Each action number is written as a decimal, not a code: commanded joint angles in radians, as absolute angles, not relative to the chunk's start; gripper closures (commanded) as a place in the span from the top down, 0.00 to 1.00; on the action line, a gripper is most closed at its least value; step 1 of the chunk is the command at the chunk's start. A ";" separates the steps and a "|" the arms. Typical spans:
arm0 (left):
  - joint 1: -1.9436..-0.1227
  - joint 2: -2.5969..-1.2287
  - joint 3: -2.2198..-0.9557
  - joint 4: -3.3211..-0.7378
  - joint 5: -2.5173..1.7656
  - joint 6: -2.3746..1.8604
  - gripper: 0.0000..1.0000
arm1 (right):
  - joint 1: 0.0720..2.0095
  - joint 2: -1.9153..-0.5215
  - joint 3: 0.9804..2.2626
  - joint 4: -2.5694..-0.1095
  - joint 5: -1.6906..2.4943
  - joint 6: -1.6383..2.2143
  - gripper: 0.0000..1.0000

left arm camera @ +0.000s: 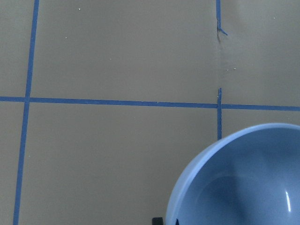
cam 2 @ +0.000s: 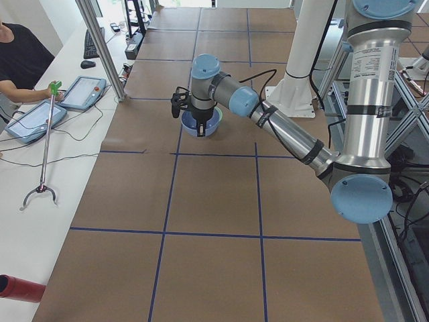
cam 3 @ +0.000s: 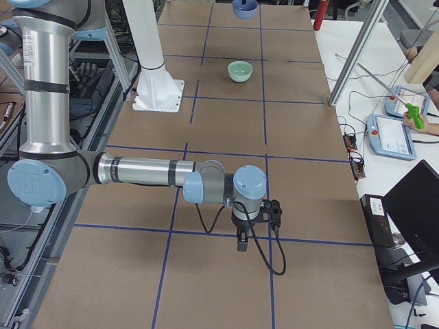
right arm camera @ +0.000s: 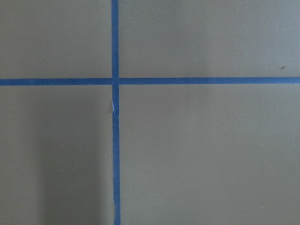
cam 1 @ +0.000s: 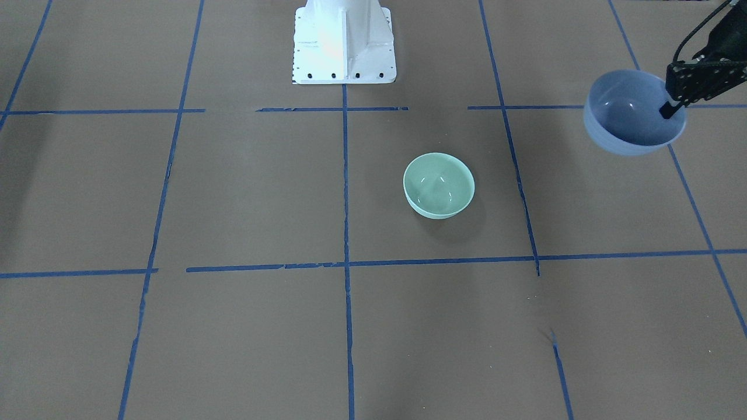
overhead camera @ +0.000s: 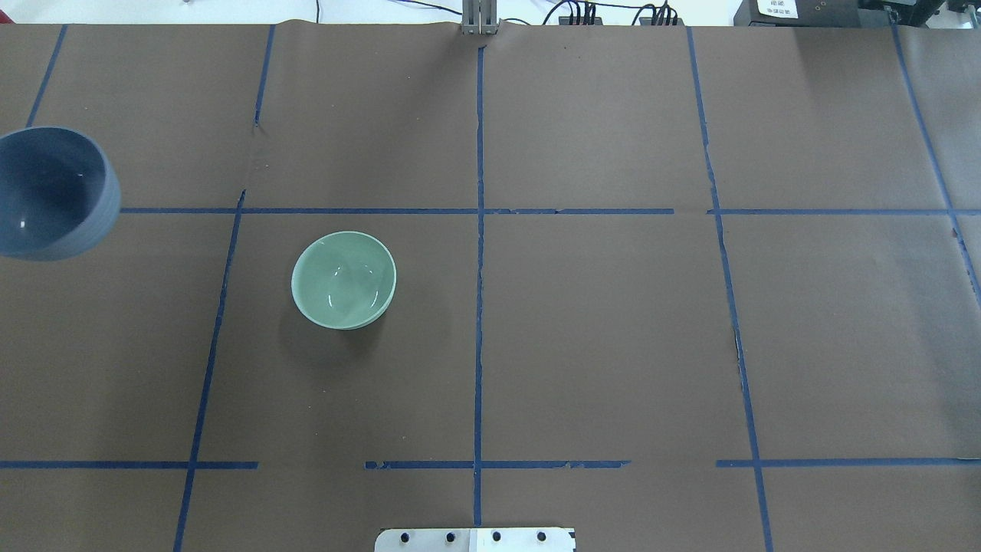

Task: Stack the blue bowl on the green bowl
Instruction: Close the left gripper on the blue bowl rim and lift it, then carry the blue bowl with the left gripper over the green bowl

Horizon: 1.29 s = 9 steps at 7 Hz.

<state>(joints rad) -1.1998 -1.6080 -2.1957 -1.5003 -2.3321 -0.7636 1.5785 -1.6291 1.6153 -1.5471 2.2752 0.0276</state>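
Observation:
The blue bowl [cam 1: 633, 114] hangs above the table at the robot's far left, gripped by its rim. My left gripper [cam 1: 672, 107] is shut on that rim, with one finger inside the bowl. The bowl also shows in the overhead view [overhead camera: 50, 192], the left side view [cam 2: 201, 123] and the left wrist view [left arm camera: 243, 180]. The green bowl [cam 1: 439, 185] stands upright and empty on the brown table, apart from the blue one, and also shows in the overhead view [overhead camera: 344, 280]. My right gripper [cam 3: 241, 243] hovers low over the table far to the right; I cannot tell whether it is open or shut.
The white robot base [cam 1: 344, 41] stands at the table's robot-side edge. Blue tape lines [overhead camera: 479, 230] grid the brown table cover. A side table with tablets [cam 2: 33, 117] and an operator lies beyond the table's edge opposite the robot base. A metal post [cam 2: 100, 47] stands near there.

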 commanded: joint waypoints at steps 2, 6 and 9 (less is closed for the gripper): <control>-0.956 -1.817 -2.113 -1.568 -2.286 -1.140 0.00 | 1.578 -1.629 1.615 -1.548 2.275 0.028 1.00; -0.819 -1.888 -1.972 -1.722 -2.178 -1.299 0.00 | 1.578 -1.629 1.615 -1.546 2.275 0.028 1.00; -0.753 -1.890 -1.867 -1.863 -2.119 -1.365 0.00 | 1.578 -1.629 1.615 -1.546 2.275 0.028 1.00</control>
<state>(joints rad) -0.7800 -1.8891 -1.9016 -1.8174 -2.1461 -1.3427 1.5785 -1.6291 1.6153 -1.5463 2.2756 0.0276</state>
